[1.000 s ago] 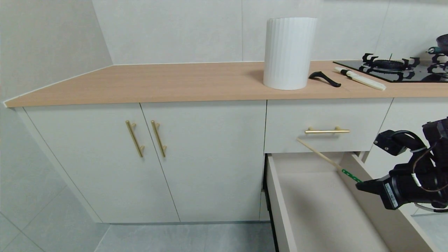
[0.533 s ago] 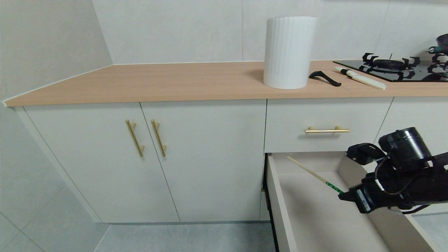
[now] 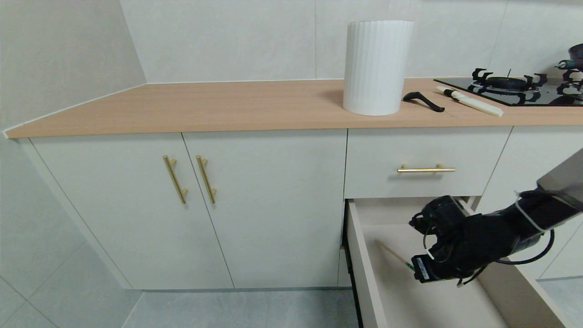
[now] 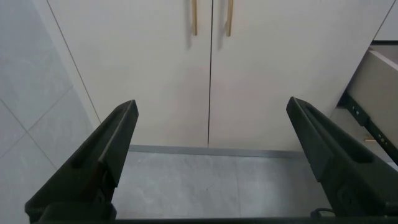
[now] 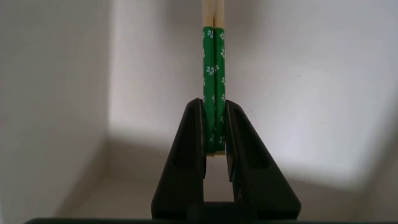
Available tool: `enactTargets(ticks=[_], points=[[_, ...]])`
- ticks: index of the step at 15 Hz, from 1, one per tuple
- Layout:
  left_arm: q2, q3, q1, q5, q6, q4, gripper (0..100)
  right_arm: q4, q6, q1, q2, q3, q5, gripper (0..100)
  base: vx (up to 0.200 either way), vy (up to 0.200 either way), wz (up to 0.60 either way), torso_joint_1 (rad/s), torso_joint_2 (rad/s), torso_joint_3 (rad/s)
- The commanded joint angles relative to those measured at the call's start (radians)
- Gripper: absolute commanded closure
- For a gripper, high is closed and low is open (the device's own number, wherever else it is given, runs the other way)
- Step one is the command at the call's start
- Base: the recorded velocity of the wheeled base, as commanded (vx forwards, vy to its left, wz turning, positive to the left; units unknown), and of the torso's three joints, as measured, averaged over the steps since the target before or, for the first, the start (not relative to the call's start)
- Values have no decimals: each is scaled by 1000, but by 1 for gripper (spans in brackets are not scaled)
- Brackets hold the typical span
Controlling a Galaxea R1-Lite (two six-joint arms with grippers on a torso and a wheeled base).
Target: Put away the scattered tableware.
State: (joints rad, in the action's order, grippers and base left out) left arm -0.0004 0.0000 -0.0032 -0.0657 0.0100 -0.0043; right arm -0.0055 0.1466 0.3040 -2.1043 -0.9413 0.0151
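My right gripper [image 3: 415,266] is down inside the open lower drawer [image 3: 364,269], shut on a pair of wooden chopsticks [image 3: 392,255] with green patterned ends. In the right wrist view the chopsticks [image 5: 214,81] stand pinched between the two dark fingers [image 5: 189,149], pointing at the drawer's pale wall. On the countertop, a black-handled utensil [image 3: 422,101] and a white knife [image 3: 469,102] lie beside the white ribbed canister [image 3: 375,67]. My left gripper [image 4: 211,162] hangs open in front of the cabinet doors, above the floor, with nothing between its fingers.
The closed upper drawer with a gold handle [image 3: 426,170] sits right above the open one. Two cabinet doors with gold handles [image 3: 189,179] are to the left. A gas hob [image 3: 514,89] occupies the counter's right end. The wooden counter [image 3: 218,105] is bare on its left.
My right arm has come down and leftward, lowering the chopsticks from above the drawer's right wall into the drawer, their tips now near its floor.
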Motion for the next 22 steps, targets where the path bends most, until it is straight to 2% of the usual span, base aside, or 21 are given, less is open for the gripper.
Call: enactTargets(ticks=[1,13,14,22], points=[[0,0,0,0,1,0,0,-4,25,20,-149,-45,-58,100,0,0,0,0,0,0],[0,0,0,-2,1,0,0,-73,39,30,-235,-76,-113,100,0,0,0,0,0,0],[0,0,2,0,1,0,0,-73,39,30,-235,-76,-113,0,0,0,0,0,0,0],[0,0,0,0,1,0,0,-71,51,32,-194,-68,-112,0,0,0,0,0,0,0]])
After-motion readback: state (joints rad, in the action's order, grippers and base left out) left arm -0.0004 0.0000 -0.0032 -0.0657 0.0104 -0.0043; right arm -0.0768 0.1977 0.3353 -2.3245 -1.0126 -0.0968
